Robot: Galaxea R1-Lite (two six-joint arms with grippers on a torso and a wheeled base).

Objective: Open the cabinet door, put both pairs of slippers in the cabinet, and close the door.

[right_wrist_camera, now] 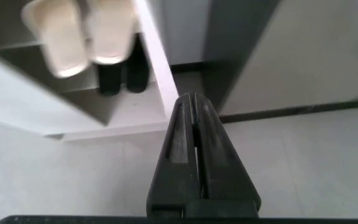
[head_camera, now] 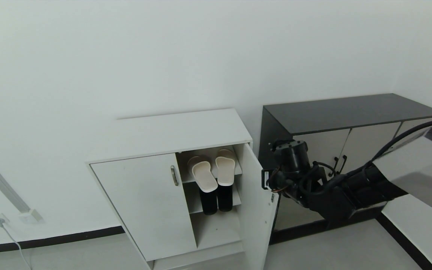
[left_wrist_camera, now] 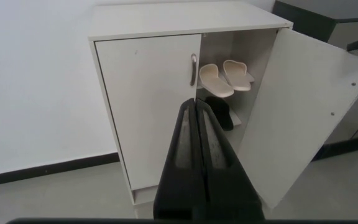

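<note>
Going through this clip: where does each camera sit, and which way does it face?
Head view: on the robot's head, looking forward and down at the cabinet with its door open; the right arm comes in from the right, the right hand by the door's edge.
Left wrist view: on the left wrist, facing the cabinet front; the shut left hand is in the foreground.
Right wrist view: on the right wrist, looking down past the door edge into the cabinet; the shut right hand is in the foreground.
Shared: all three show the white slippers above the black slippers.

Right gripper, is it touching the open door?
Cannot tell. In head view the right gripper overlaps the open door; right wrist view shows neither contact nor gap plainly.
</note>
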